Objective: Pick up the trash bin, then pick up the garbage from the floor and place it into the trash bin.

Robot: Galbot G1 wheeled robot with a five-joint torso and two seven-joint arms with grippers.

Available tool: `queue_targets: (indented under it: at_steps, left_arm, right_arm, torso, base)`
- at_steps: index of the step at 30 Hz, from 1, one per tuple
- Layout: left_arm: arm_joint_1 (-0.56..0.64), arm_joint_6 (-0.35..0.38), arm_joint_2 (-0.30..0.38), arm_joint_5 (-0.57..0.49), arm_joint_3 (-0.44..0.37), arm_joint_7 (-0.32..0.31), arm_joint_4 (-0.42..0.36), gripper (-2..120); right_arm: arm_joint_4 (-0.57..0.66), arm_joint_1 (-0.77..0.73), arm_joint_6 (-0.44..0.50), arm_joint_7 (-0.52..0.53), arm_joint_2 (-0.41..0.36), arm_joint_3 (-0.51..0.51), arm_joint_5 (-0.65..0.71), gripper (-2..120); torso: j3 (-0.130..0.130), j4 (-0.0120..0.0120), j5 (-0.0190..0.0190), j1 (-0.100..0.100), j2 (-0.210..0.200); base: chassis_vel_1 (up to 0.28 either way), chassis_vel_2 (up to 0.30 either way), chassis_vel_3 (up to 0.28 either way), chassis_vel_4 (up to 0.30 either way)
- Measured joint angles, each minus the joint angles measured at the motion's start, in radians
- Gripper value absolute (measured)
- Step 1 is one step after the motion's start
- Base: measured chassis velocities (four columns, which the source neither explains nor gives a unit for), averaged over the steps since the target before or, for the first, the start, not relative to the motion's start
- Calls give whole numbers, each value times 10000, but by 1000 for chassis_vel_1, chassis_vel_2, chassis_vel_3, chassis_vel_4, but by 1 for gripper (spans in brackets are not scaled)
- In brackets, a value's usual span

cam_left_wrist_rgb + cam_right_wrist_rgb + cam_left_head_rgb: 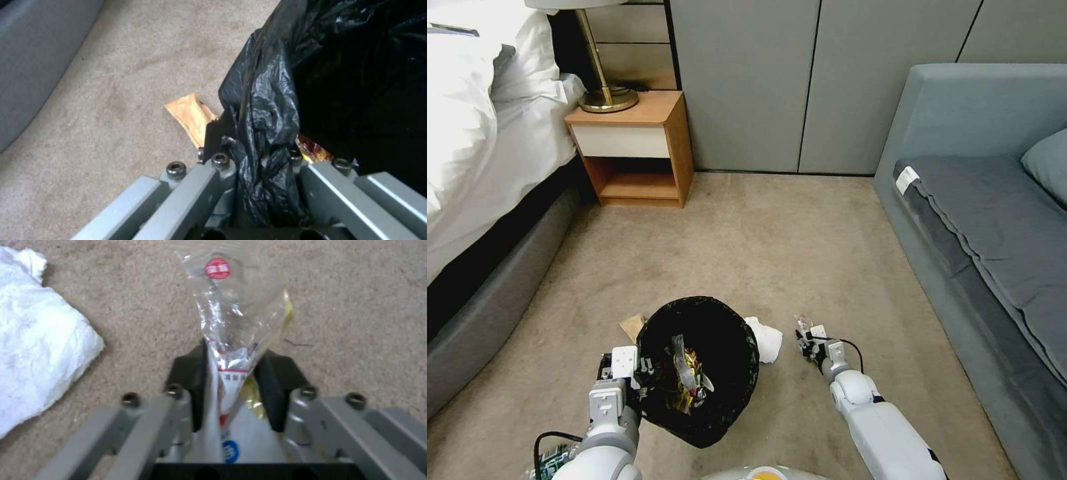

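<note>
My left gripper (pixel 642 375) is shut on the black-bagged rim of the trash bin (pixel 720 320), which hangs tilted above the carpet with wrappers (pixel 687 380) inside. In the left wrist view its fingers (pixel 213 130) pinch the bag-covered rim (pixel 262 140). My right gripper (pixel 805 339) is to the bin's right, low over the carpet, closing on a clear plastic wrapper (pixel 236 316) with red print. A crumpled white tissue (pixel 765 339) lies on the floor between the bin and that gripper. A brown cardboard scrap (pixel 632 326) lies by the bin's far left side.
A bed (pixel 480 167) runs along the left, with a wooden nightstand (pixel 634 147) and brass lamp (pixel 604 93) at the back. A grey sofa (pixel 987 220) lines the right. Open beige carpet (pixel 760 247) stretches ahead to the grey wall.
</note>
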Motion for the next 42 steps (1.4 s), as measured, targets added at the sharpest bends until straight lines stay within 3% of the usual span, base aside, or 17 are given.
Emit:
queue_targets:
  at_steps: [6,14,16,17,20,21,24,25,29,35,37,42]
  left_arm:
    - [8,-9,-8,1,3,0,-32,3]
    - [22,-13,-22,16,14,0,-71,3]
    - [54,-17,-11,16,12,5,-80,3]
    - [54,-17,-11,16,12,5,-80,3]
    - [99,-32,31,0,-10,13,-81,3]
    - [99,-32,31,0,-10,13,-81,3]
    - [112,-72,35,-3,6,5,-78,3]
    - [112,-72,35,-3,6,5,-78,3]
    - [82,-142,24,-8,42,-39,11,3]
    - [86,-144,73,-27,50,-44,22,3]
    - [85,-143,94,-45,52,-41,4,3]
    - [92,-132,70,-40,80,-46,-39,3]
  right_arm:
    - [97,-33,104,17,-43,18,1,0]
    - [461,-139,299,177,-161,31,49,0]
    - [1807,-605,359,221,-380,119,618,0]
    - [1807,-605,359,221,-380,119,618,0]
    - [4838,-1577,557,-7,-640,289,1099,0]
    - [4838,-1577,557,-7,-640,289,1099,0]
    - [7823,-2742,977,-1053,-934,152,1913,0]
    - [7823,-2742,977,-1053,-934,152,1913,0]
    - [10220,-3874,1828,-3038,-1281,-484,1856,0]
    - [10496,-4251,2138,-3591,-1689,-1497,1508,0]
    - [9977,-4222,2347,-3857,-1904,-2233,1224,0]
    - [8927,-3789,2411,-3933,-1855,-2868,1064,0]
  torso:
    - [0,-1,0,0,0]
    - [0,-1,0,0,0]
    - [0,-2,0,1,0]
    - [0,-2,0,1,0]
    - [-1,1,-3,0,1]
    - [-1,1,-3,0,1]
    - [0,-2,1,0,1]
    - [0,-2,1,0,1]
    - [-1,-3,-3,0,2]
    - [-1,-1,-1,0,2]
    - [-1,-1,0,0,1]
    - [0,-1,-2,0,1]
  base:
    - [0,0,0,0]
    - [0,0,0,0]
    - [0,0,0,0]
    - [0,0,0,0]
    - [0,0,0,0]
    - [0,0,0,0]
    - [0,0,0,0]
    - [0,0,0,0]
    - [0,0,0,0]
    - [0,0,0,0]
    - [0,0,0,0]
    - [0,0,0,0]
